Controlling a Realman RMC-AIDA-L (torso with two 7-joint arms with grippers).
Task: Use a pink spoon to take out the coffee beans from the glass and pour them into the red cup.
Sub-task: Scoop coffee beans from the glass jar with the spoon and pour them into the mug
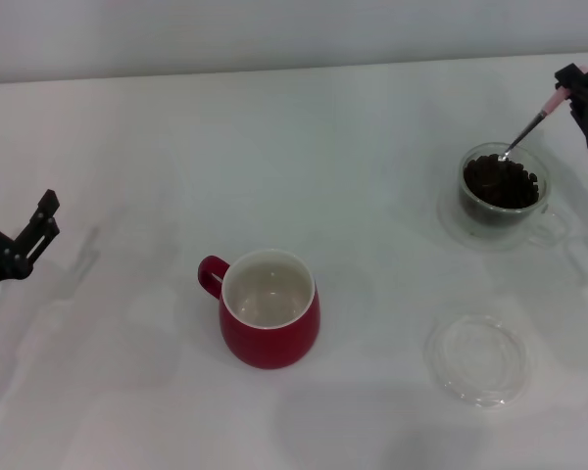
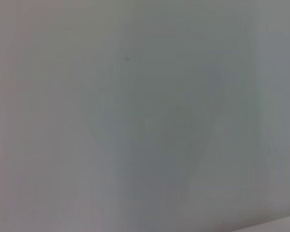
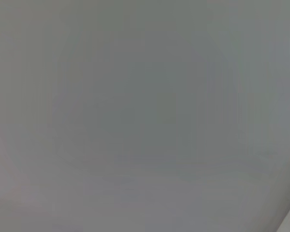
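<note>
- Here the right claw (image 1: 580, 90) is at the far right edge of the worktop (image 1: 372, 147), clamped on the pale handle of the pink spoon (image 1: 529, 125); the spoon slants down from the claw, and its metal bowl sits at the rim of the glass (image 1: 500, 191), touching the coffee beans (image 1: 500, 183).
- The glass is full almost to the top, so a steep or quick scoop can push beans over the rim.
- The red cup (image 1: 269, 308) stands well apart, near the middle; during this long carry a tilted spoon can lose beans.
- The clear flat dish (image 1: 477, 359) lies between, nearer the glass.
- The left claw (image 1: 20, 240) is parked at the left edge, fingers apart.
</note>
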